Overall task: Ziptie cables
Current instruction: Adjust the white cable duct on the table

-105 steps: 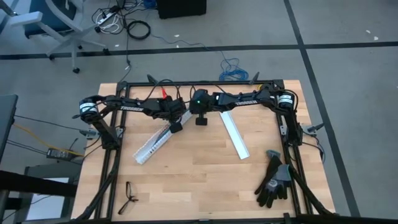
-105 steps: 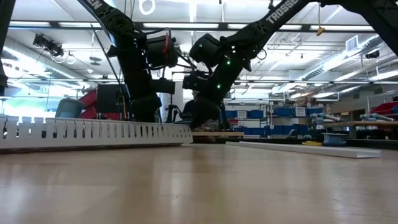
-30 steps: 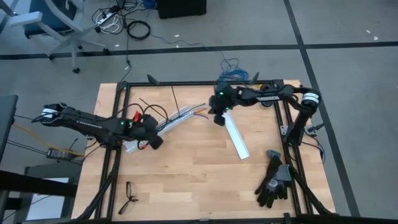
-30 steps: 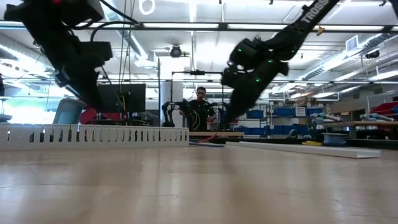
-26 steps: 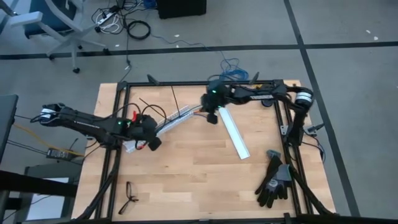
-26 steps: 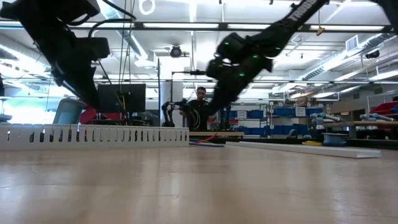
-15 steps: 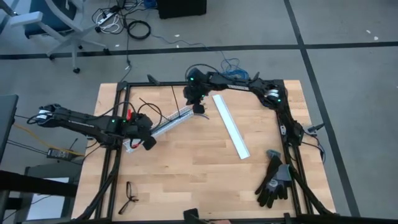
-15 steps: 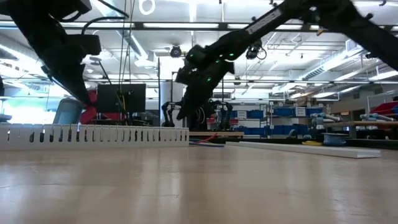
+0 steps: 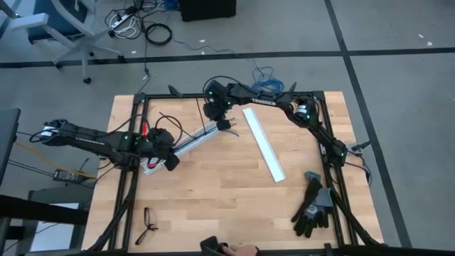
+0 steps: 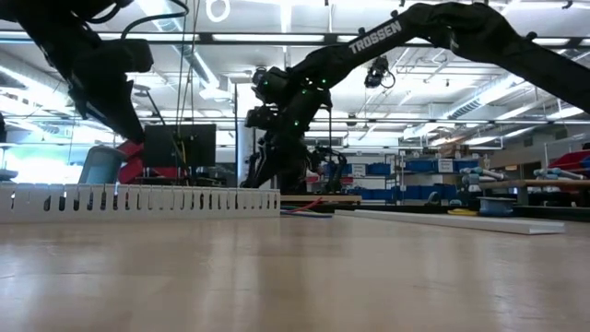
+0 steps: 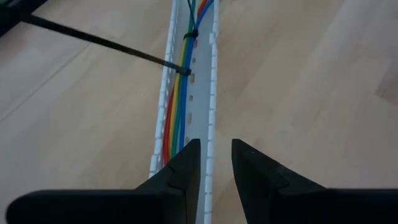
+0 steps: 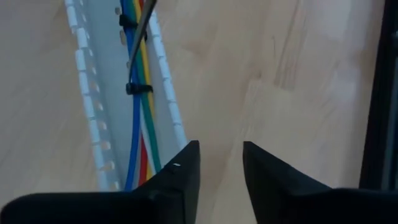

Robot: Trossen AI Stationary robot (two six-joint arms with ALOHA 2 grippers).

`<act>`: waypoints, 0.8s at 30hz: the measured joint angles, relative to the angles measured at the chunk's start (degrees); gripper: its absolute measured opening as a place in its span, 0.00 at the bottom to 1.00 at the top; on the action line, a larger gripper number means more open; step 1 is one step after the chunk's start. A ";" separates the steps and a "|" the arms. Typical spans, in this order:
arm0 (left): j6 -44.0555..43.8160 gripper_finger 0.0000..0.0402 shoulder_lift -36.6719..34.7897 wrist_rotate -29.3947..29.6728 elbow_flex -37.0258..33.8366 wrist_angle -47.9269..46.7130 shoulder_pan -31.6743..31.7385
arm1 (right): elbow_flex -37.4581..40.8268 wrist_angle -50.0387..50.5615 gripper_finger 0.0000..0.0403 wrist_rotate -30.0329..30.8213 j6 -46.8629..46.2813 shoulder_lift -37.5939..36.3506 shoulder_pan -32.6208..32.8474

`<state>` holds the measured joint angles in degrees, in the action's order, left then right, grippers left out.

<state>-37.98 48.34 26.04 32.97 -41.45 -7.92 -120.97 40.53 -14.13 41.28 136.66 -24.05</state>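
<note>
Here, both arms hung over the slotted channel (image 9: 188,145) on the wooden counter (image 9: 227,192).

From above, the left gripper (image 9: 170,162) sat low over the channel's near end, its arm stretched in from the left; the right gripper (image 9: 223,124) reached to the far end, its arm bent back along the counter's right frame. A flat white strip (image 9: 264,144) and black gloves (image 9: 313,206) lay well apart. At table height, the channel's (image 10: 138,199) slotted wall stood upright before a bright workshop. In the left wrist view, the cables (image 11: 177,106) lay inside the channel, a black tie (image 11: 185,71) around them; jaws narrowly parted, holding nothing. The right wrist view showed the same cables (image 12: 138,118), jaws apart, empty.
</note>
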 joint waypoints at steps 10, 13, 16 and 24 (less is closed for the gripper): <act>0.27 0.25 0.03 1.10 0.00 1.40 0.00 | 0.87 -0.15 0.28 -1.53 3.26 1.36 0.15; 0.27 0.25 0.04 1.62 0.00 1.31 0.01 | 0.98 0.92 0.22 -2.31 3.24 1.56 0.33; 0.27 0.25 0.04 2.40 0.00 1.29 0.02 | 1.02 2.28 0.14 -3.40 1.83 1.57 0.41; 0.25 0.25 0.04 2.80 0.00 1.37 0.02 | 1.11 -0.08 0.06 -3.04 -1.62 0.72 -0.12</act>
<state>-37.74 48.38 28.84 32.97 -40.08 -7.90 -119.85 40.46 -17.17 39.65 137.38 -24.17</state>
